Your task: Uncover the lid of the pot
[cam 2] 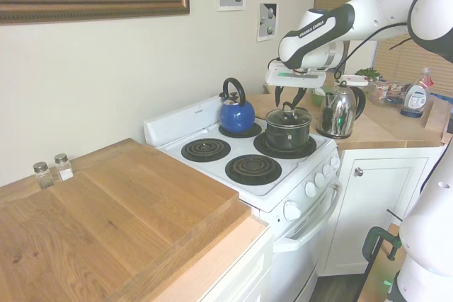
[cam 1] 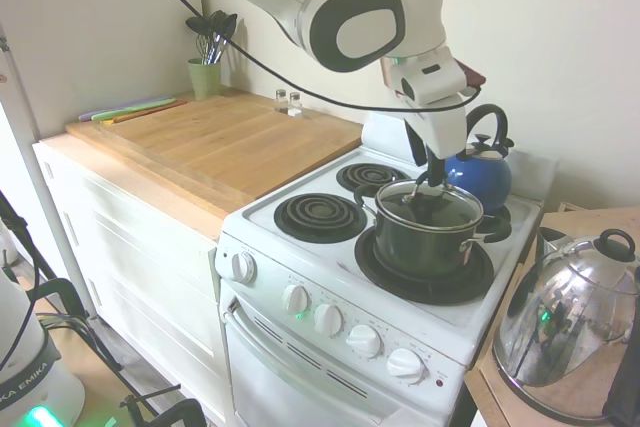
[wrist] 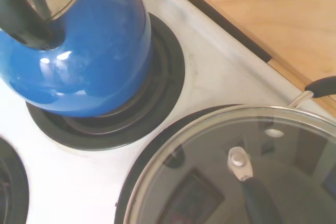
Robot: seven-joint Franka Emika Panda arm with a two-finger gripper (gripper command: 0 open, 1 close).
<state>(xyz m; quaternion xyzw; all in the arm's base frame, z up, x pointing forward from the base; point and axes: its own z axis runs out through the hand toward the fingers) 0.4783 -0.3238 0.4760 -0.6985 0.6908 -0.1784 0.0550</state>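
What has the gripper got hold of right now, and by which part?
Nothing for certain. The gripper hangs just above the lid on the pot, fingers either side of its handle; whether they grip cannot be told.

White stove (cam 1: 300, 247) under pot (cam 1: 425, 245), blue kettle (cam 1: 480, 177).

We see the lid (wrist: 210, 171) of clear, smooth glass with a shiny metal rim, and the pot (cam 1: 425, 242) looks dark and glossy. The blue kettle (wrist: 79, 51) is glossy enamel, the chrome kettle (cam 1: 565, 332) mirror-bright, the table (cam 2: 106, 224) matt wood.
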